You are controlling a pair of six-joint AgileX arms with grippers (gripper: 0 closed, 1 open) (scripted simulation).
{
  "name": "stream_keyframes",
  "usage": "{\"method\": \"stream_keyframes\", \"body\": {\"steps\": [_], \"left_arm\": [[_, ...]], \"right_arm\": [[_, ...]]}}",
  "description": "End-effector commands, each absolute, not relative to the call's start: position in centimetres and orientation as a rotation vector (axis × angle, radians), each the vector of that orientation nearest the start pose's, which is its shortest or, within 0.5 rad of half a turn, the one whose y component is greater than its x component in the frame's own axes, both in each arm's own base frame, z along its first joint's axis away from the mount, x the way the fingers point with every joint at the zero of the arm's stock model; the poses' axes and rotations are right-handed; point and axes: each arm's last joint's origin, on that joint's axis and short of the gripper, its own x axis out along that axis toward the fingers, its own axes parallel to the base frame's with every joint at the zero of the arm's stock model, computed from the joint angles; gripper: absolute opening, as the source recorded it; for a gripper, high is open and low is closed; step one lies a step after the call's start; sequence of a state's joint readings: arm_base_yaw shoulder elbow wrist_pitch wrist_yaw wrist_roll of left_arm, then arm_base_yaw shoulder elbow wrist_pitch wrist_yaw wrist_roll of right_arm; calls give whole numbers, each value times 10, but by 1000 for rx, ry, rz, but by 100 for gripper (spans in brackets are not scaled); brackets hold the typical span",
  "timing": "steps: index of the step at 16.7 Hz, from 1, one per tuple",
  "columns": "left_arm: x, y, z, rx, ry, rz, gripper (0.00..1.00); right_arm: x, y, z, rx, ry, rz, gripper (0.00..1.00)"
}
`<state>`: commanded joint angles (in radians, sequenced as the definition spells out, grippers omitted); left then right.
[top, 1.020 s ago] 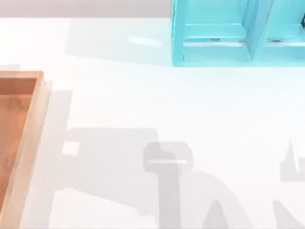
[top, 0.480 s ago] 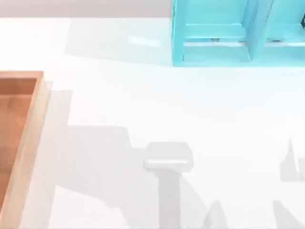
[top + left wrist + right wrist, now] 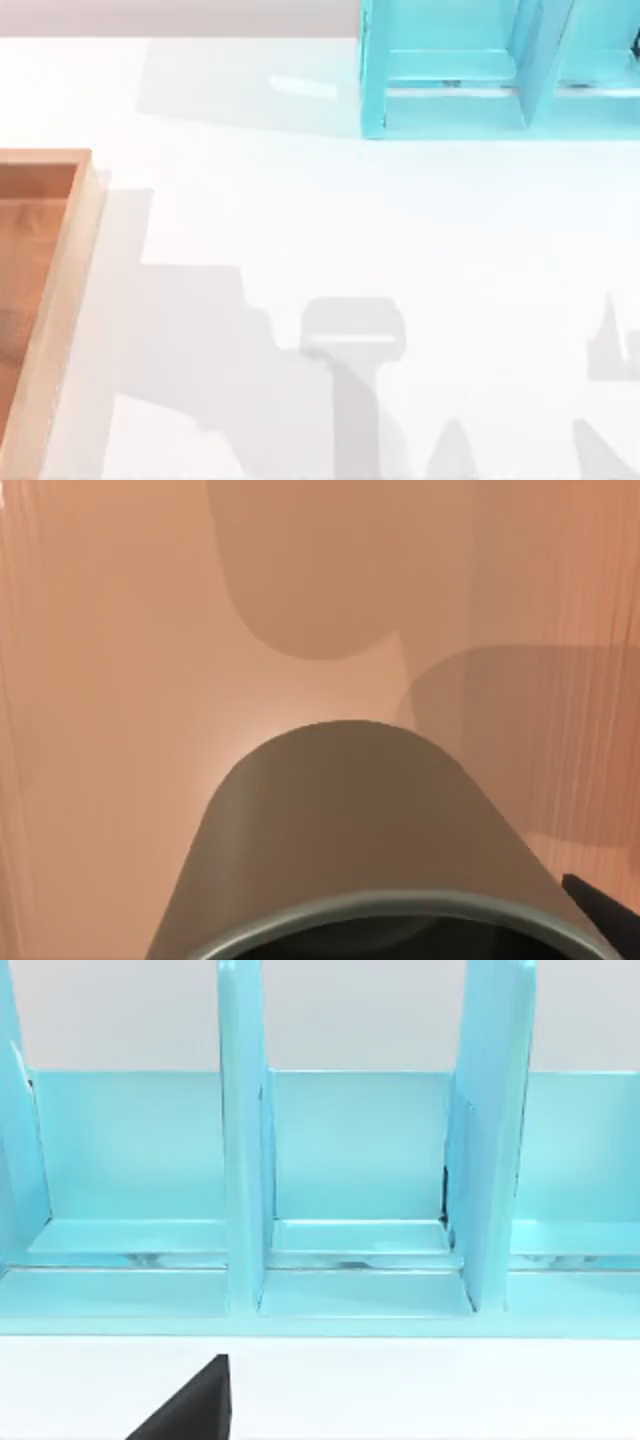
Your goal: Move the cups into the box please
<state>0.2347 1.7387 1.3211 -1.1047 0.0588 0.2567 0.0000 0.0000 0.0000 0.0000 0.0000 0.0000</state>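
A dark olive-grey cup (image 3: 360, 830) hangs close under the left wrist camera, above the orange-brown floor of the box (image 3: 120, 680). My left gripper (image 3: 400, 945) is shut on the cup, and one dark fingertip (image 3: 605, 910) shows beside its wall. The cup's shadow lies on the box floor beyond it. In the top view the box (image 3: 60, 300) sits at the table's left edge, partly cut off. A dark finger (image 3: 190, 1410) of my right gripper shows over the white table, facing the cyan shelf.
A cyan shelf-like frame (image 3: 470, 70) with upright dividers stands at the back right of the table; the right wrist view shows its compartments (image 3: 350, 1160) head on. Arm shadows fall across the white tabletop (image 3: 300, 220) near the front.
The left arm's shadow on the table has drawn back to the left, toward the box. The right arm's shadow and the shelf stay as they were.
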Motion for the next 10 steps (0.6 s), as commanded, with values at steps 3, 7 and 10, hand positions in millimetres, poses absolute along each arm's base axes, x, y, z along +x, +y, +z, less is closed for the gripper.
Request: {"method": "stream_keyframes", "body": {"steps": [3, 7, 10], "left_arm": [[314, 76, 217, -19, 1509, -51, 30], [314, 76, 217, -19, 1509, -51, 60], [314, 76, 217, -19, 1509, -51, 83]], "right_arm": [[106, -1, 160, 0, 0, 0, 100], [106, -1, 160, 0, 0, 0, 100], [106, -1, 160, 0, 0, 0, 100]]}}
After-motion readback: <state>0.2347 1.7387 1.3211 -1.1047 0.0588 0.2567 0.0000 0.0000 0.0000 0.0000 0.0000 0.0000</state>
